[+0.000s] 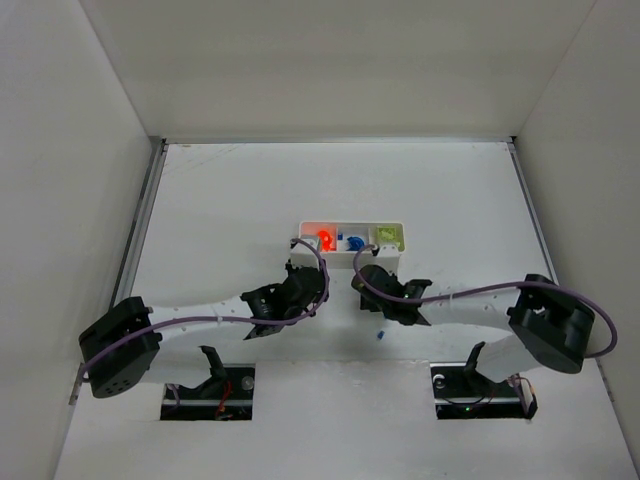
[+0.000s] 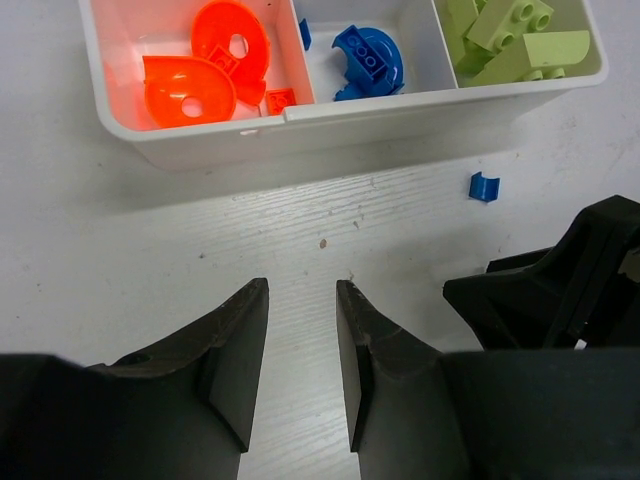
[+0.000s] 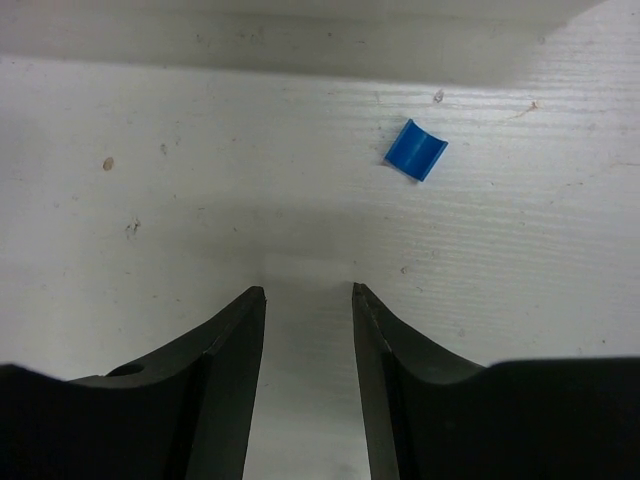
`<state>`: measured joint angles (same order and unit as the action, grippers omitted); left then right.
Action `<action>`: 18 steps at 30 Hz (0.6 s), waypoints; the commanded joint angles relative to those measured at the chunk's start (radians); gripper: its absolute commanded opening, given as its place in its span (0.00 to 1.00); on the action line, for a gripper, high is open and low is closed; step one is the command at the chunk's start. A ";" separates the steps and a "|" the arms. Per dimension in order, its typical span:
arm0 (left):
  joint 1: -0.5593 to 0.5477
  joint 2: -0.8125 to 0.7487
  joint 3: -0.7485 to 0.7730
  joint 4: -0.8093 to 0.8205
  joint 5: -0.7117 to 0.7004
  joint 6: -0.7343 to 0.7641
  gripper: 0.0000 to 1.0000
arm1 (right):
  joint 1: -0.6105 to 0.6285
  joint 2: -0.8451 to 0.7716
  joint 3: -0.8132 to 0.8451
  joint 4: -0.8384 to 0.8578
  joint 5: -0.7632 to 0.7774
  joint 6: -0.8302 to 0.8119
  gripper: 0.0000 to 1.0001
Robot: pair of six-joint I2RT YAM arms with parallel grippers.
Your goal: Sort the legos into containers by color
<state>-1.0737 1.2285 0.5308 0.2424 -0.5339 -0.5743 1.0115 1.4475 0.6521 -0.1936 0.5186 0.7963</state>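
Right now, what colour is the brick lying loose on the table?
The brick is blue; right wrist view shows it best.

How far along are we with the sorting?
Mostly done: the tray holds orange bricks in one end compartment, blue bricks in the middle, green bricks at the other end. Nothing in hand: left pincer and right pincer both stand open, empty. Left: at least one small blue brick on the table, ahead of the right pincer.

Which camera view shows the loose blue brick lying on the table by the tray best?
The right wrist view: the loose blue brick is large, sharp and unobstructed there. The left wrist view shows the brick smaller, just in front of the tray. In the top view it can be made out, but only small.
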 commanded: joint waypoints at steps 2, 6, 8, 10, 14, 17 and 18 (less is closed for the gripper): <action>0.002 -0.026 -0.011 0.017 -0.021 -0.007 0.31 | 0.029 -0.097 -0.025 -0.013 0.052 0.041 0.47; -0.001 -0.031 -0.014 0.012 -0.018 -0.007 0.31 | 0.060 -0.206 -0.078 -0.066 0.067 0.098 0.48; -0.005 -0.020 -0.015 0.017 -0.017 -0.013 0.31 | 0.054 -0.233 -0.110 -0.070 0.081 0.121 0.50; -0.015 -0.001 -0.008 0.023 -0.012 -0.019 0.31 | 0.013 -0.237 -0.120 -0.066 0.084 0.123 0.52; -0.053 0.012 0.008 0.029 -0.011 -0.025 0.31 | -0.072 -0.178 -0.082 -0.005 0.081 0.077 0.51; -0.085 0.005 0.005 0.031 -0.012 -0.029 0.31 | -0.135 -0.104 -0.048 0.071 0.074 0.026 0.50; -0.096 0.002 0.000 0.031 -0.015 -0.032 0.31 | -0.150 -0.079 -0.039 0.089 0.074 0.018 0.50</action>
<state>-1.1442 1.2407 0.5301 0.2428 -0.5331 -0.5900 0.8970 1.3224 0.5579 -0.2005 0.5697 0.8581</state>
